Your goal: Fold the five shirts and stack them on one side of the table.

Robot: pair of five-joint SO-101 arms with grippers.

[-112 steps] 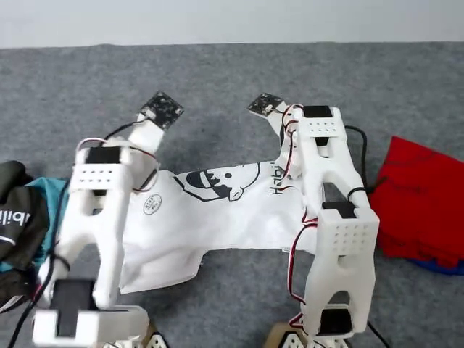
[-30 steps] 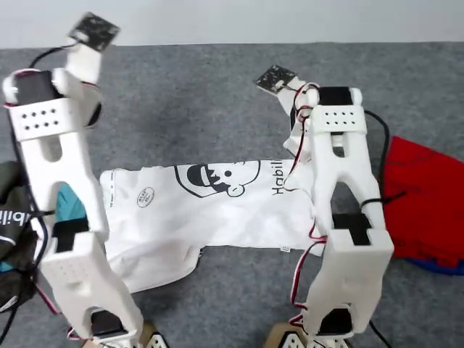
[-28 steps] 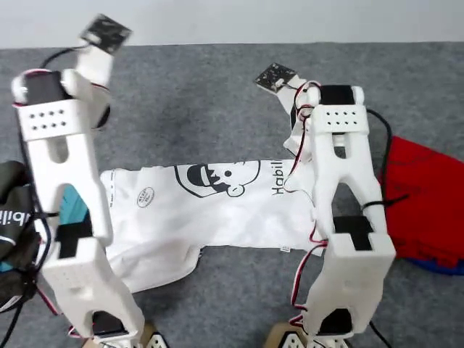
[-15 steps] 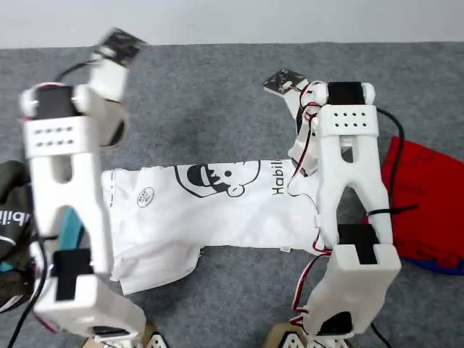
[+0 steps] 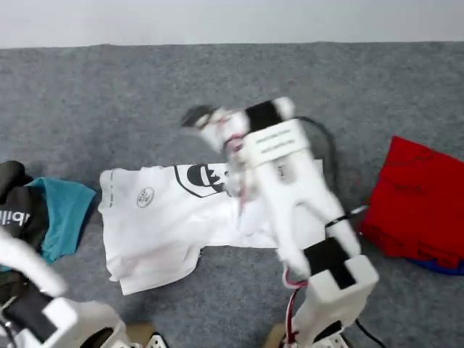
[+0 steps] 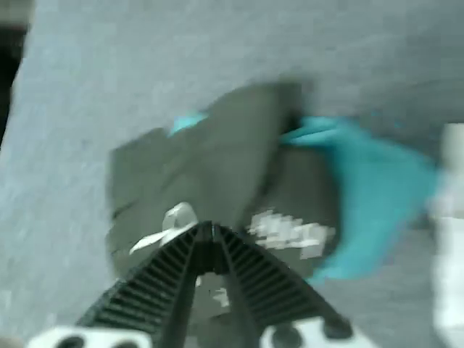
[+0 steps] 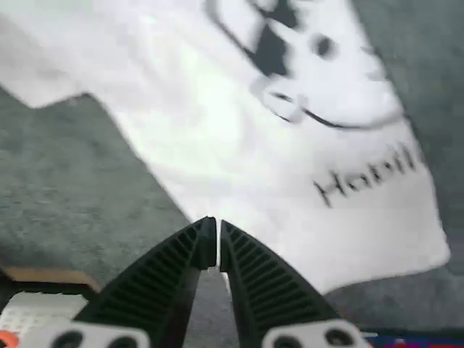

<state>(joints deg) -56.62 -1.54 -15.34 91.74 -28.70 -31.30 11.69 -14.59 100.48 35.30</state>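
White shirt (image 5: 167, 217) lies mid-table, same spot as 1 s ago: a long strip, print up, one sleeve bunched at its near-left corner. What changed is the arms. Half a sec ago both were low over its far edge, L over the left end, R over the right. Now L arm (image 5: 43, 319) has pulled back to the near-left corner, and R arm (image 5: 290, 181) has swung left across the shirt's middle. Neither holds cloth, so that fold pass looks done and the shirt released. It prob. needs another fold or two before stacking.

Jaw state comes from the wrist views. L gripper (image 6: 208, 230) is closed tip to tip w/ nothing in it, above the dark shirt (image 6: 196, 167). R gripper (image 7: 212, 223) is closed to a hairline slit, also w/ nothing in it, over the white shirt w/ the lettering close by. L wrist view also gives the dark shirt crumpled, teal shirt (image 6: 370, 196) touching it at one side — both unfolded, I'd say.

High view gives the layout: the dark/teal heap at the left edge, and red shirt (image 5: 417, 203) at the right on a blue shirt (image 5: 438, 266) — likely the stack so far, 2 of 5.
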